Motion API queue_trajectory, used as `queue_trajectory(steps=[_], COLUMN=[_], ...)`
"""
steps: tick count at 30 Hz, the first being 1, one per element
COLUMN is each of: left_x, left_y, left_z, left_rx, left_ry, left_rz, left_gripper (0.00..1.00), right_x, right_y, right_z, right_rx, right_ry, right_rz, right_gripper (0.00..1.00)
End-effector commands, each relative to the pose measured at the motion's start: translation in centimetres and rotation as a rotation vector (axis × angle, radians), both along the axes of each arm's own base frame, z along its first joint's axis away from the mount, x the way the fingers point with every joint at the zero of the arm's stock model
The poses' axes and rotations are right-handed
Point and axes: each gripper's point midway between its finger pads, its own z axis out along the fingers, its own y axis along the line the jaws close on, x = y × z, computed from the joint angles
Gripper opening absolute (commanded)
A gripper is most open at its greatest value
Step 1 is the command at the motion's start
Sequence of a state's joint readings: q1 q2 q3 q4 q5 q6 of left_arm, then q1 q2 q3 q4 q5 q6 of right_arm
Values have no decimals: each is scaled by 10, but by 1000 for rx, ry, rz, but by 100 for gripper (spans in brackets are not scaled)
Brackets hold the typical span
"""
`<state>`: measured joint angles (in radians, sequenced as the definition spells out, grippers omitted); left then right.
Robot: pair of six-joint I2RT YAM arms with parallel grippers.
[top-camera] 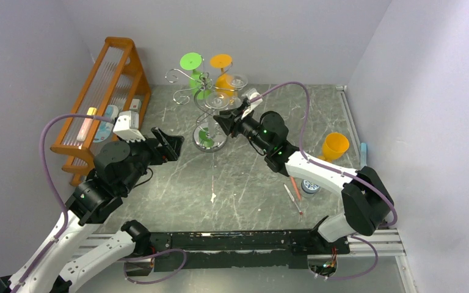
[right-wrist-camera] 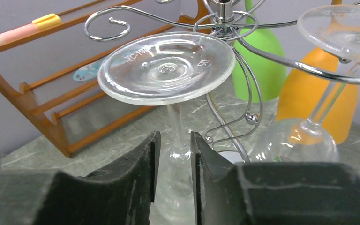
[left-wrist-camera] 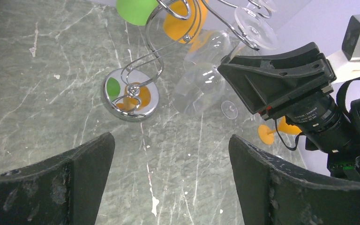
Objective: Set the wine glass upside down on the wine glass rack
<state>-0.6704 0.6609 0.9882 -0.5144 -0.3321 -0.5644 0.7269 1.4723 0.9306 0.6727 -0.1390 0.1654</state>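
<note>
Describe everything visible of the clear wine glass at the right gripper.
The wine glass is clear, upside down: round flat foot uppermost, thin stem below, bowl lowest and mostly hidden. Its foot sits level with the silver rack's curled arms; whether it rests on them is unclear. The right gripper's fingers flank the stem with slight gaps.

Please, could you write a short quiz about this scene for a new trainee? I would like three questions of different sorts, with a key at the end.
1. True or false: the left gripper holds a glass.
2. The right gripper straddles which part of the clear glass? A. bowl B. stem C. foot
3. Fill in: the upright glass on the table is ____ in colour.

Key: 1. False, it is open and empty. 2. B. 3. orange.
</note>
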Motion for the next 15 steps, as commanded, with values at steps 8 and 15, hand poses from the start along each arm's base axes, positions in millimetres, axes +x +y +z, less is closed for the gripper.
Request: queue_trajectory(steps=[8, 15], left_x=[-1, -7], left_y=[5, 40], left_z=[3, 54], left_rx=[2, 100], left_ry=[0, -96], left_rz=[21, 118], left_gripper=[95, 96], right_x=[-16, -46], right_y=[-18, -65], right_z=[13, 14], right_rx=[24, -2], right_ry=[-2, -39], right_rz=[12, -70], right_gripper=[51, 54])
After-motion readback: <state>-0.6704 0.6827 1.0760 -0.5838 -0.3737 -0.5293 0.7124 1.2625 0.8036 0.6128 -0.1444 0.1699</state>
